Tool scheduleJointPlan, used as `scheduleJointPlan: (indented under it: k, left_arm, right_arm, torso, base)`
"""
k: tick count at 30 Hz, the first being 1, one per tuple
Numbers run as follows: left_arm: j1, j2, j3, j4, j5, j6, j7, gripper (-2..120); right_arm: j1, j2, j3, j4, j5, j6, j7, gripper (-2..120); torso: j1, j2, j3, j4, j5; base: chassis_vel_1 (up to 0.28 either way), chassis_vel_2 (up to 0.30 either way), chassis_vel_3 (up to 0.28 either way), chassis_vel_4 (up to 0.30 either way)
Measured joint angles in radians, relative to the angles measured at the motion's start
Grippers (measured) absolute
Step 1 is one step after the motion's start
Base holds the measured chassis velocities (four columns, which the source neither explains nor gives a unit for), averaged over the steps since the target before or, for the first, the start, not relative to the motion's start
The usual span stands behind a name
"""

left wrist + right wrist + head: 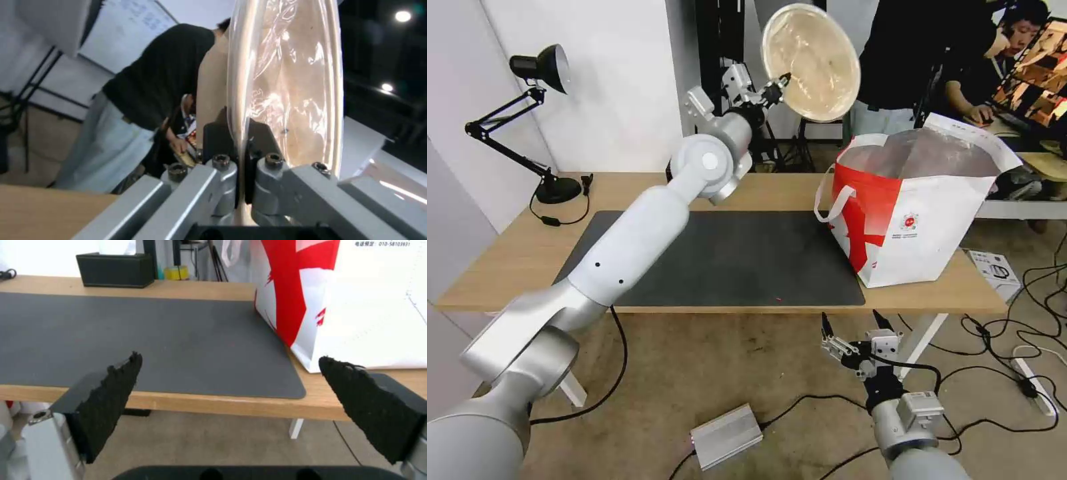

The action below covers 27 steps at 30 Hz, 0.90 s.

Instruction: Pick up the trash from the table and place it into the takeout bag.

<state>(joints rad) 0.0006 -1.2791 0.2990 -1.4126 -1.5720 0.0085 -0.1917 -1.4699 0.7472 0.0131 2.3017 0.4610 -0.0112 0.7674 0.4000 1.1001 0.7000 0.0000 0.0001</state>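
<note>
while left claw pinches beige bowl rim aloft, bag contents hidden; right claw gapes empty.

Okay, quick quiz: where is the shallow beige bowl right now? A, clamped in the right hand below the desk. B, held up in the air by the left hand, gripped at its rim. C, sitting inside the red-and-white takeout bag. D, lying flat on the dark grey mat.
B: the left hand pinches the rim of the shallow beige bowl, raised high beside the red-and-white takeout bag.
</note>
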Motion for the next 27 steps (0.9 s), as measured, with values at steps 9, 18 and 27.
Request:
scheduleJointPlan:
  k: [9,18,27]
  left_arm:
    - [-0.021,-0.048,0.093,0.085,0.164,-0.066,0.064,0]
    - [-0.032,-0.09,0.172,0.149,0.265,-0.081,0.109,0]
    - [-0.04,-0.118,0.216,0.188,0.318,-0.096,0.136,0]
  right_arm:
    - [0.0,0.0,0.0,0.0,0.0,0.0,0.0,100]
    - [0.0,0.0,0.0,0.0,0.0,0.0,0.0,100]
    - [0.0,0.0,0.0,0.0,0.0,0.0,0.0,100]
  torso:
    - [0.0,0.0,0.0,0.0,0.0]
    - [0.0,0.0,0.0,0.0,0.0]
    - [0.0,0.0,0.0,-0.0001,0.0]
  base:
    - [0.0,0.0,0.0,0.0]
    - [0.0,0.0,0.0,0.0]
    - [0.0,0.0,0.0,0.0]
